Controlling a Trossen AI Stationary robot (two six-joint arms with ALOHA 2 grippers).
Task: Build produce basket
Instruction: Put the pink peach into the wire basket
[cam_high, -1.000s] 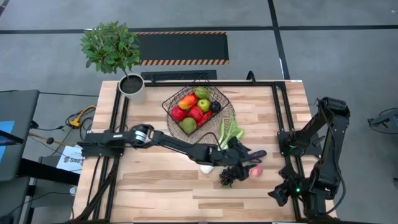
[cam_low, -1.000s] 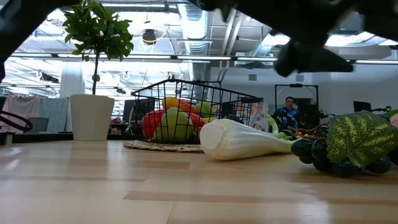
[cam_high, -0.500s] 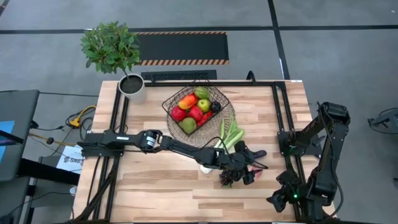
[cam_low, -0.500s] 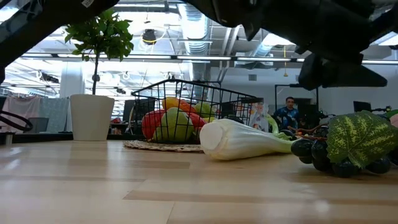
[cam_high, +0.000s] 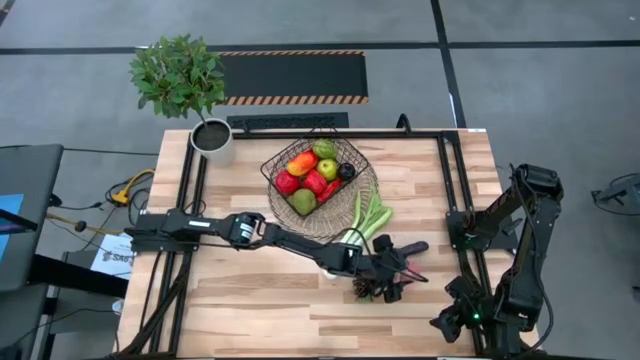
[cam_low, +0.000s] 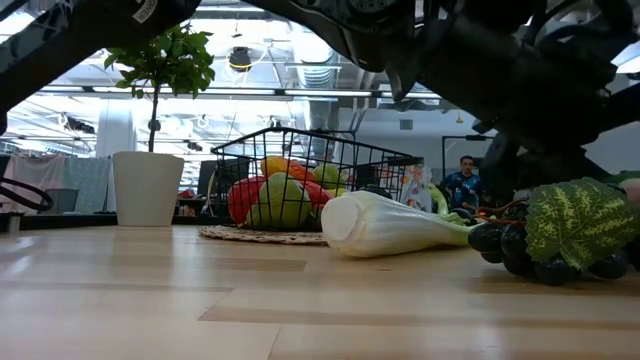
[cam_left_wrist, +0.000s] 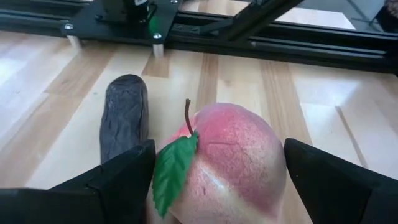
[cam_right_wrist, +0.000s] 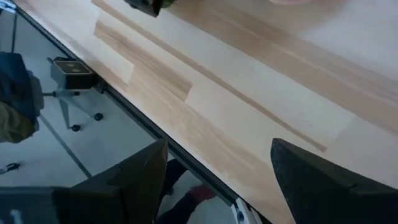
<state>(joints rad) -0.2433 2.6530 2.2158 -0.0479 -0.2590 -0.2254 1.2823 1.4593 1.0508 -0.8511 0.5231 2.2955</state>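
Note:
A pink peach (cam_left_wrist: 230, 162) with a green leaf lies on the wooden table. My left gripper (cam_left_wrist: 219, 144) is open, with one finger on each side of the peach, low over the table. In the high view the gripper (cam_high: 395, 275) hides part of the peach. A dark aubergine (cam_left_wrist: 123, 118) lies right beside one finger. Dark grapes (cam_high: 365, 288) and a white-green leek (cam_high: 365, 215) lie close by. The wire basket (cam_high: 315, 175) holds apples, peppers and other produce. My right gripper (cam_right_wrist: 217, 168) is open over the table's near right edge.
The basket stands on a round wicker tray (cam_high: 368, 190) at the far middle. A potted plant (cam_high: 210, 135) stands at the far left corner. Black frame rails (cam_high: 455, 200) run along the table's left and right sides. Bare wood lies near the front left.
My left gripper has come down and moved toward the table's near edge, onto the peach, staying open. The peach, which showed beside the gripper in the high view, is now partly covered by it. Nothing on the table has moved.

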